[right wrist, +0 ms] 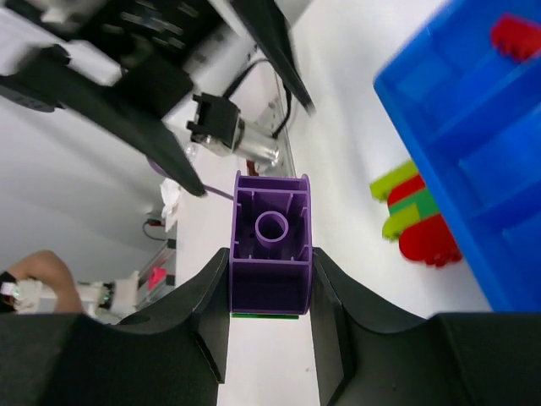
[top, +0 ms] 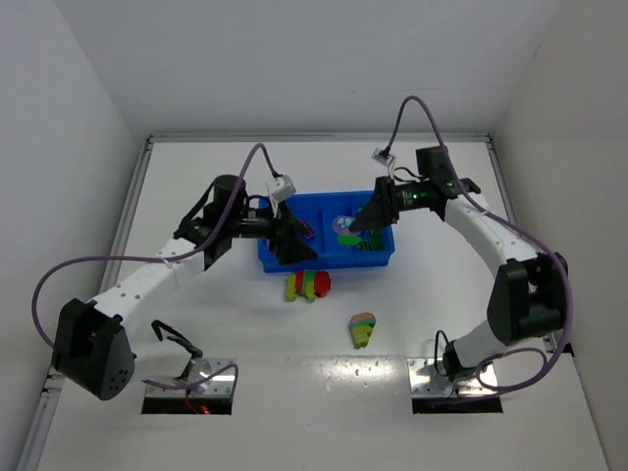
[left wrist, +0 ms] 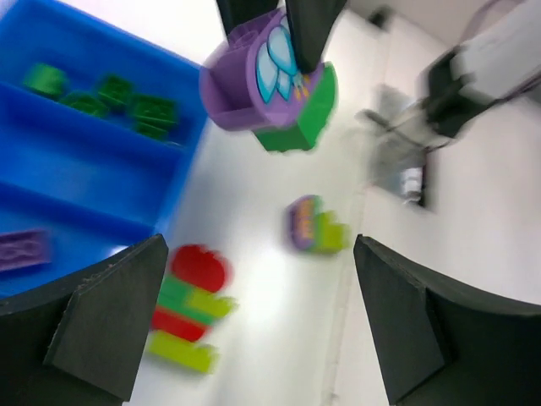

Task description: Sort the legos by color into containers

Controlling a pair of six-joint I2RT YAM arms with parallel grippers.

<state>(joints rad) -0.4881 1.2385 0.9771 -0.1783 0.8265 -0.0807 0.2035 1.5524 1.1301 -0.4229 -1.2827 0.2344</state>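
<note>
My right gripper [right wrist: 270, 292] is shut on a purple lego [right wrist: 270, 245] with a green brick joined under it, held in the air. In the top view this gripper [top: 365, 224] hangs over the blue tray [top: 319, 208] of containers. The left wrist view shows the same purple-and-green cluster [left wrist: 269, 80] pinched from above. My left gripper [left wrist: 262, 326] stands open with nothing between its fingers, at the tray's near edge [top: 290, 247]. A red, green and yellow-green cluster [top: 307, 285] lies on the table just below it. Green legos [left wrist: 110, 93] fill one compartment and a purple brick [left wrist: 21, 249] lies in another.
A purple and yellow-green cluster [top: 363, 329] lies on the table nearer the arm bases, also in the left wrist view [left wrist: 314, 224]. A red brick [right wrist: 517, 35] sits in a compartment of the tray [right wrist: 473, 152]. White walls enclose the table.
</note>
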